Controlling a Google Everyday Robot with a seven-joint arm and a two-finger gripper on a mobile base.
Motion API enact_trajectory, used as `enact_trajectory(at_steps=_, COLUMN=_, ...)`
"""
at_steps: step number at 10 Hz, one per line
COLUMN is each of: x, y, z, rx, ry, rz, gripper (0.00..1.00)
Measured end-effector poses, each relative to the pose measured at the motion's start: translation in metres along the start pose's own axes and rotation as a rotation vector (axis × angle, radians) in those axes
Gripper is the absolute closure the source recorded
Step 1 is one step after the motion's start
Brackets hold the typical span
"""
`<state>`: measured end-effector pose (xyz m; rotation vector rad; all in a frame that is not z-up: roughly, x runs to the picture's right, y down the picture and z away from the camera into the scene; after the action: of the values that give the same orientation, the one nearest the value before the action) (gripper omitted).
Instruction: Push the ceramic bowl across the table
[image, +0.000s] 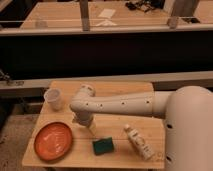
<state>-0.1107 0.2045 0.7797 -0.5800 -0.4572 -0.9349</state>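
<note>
The ceramic bowl (53, 140), a wide shallow orange-red dish, sits at the front left of the small wooden table (120, 90). My white arm reaches from the right across the table. My gripper (84, 124) points down onto the tabletop just right of the bowl's far rim, close to it; I cannot tell whether it touches the rim.
A small white translucent cup (53, 98) stands at the table's left, behind the bowl. A green sponge (102, 146) lies near the front edge. A white bottle (139, 142) lies on its side at the front right. A long wooden bench (100, 17) with metal rails runs behind.
</note>
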Motion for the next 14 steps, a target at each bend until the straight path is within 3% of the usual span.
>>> enact_trajectory(at_steps=7, x=-0.0034, y=0.0023, z=0.0022, rx=-0.002, ry=-0.006, rz=-0.021, gripper=0.2)
enact_trajectory(at_steps=8, x=-0.0032, y=0.0029, z=0.0025, rx=-0.002, ry=-0.007, rz=-0.023, gripper=0.22)
enact_trajectory(at_steps=10, x=-0.0038, y=0.0042, z=0.0038, rx=-0.004, ry=-0.011, rz=-0.039, gripper=0.44)
enact_trajectory(at_steps=11, x=-0.0039, y=0.0043, z=0.0039, rx=-0.005, ry=-0.011, rz=-0.04, gripper=0.49)
enact_trajectory(at_steps=14, x=-0.0033, y=0.0067, z=0.0047, rx=-0.006, ry=-0.012, rz=-0.045, gripper=0.5)
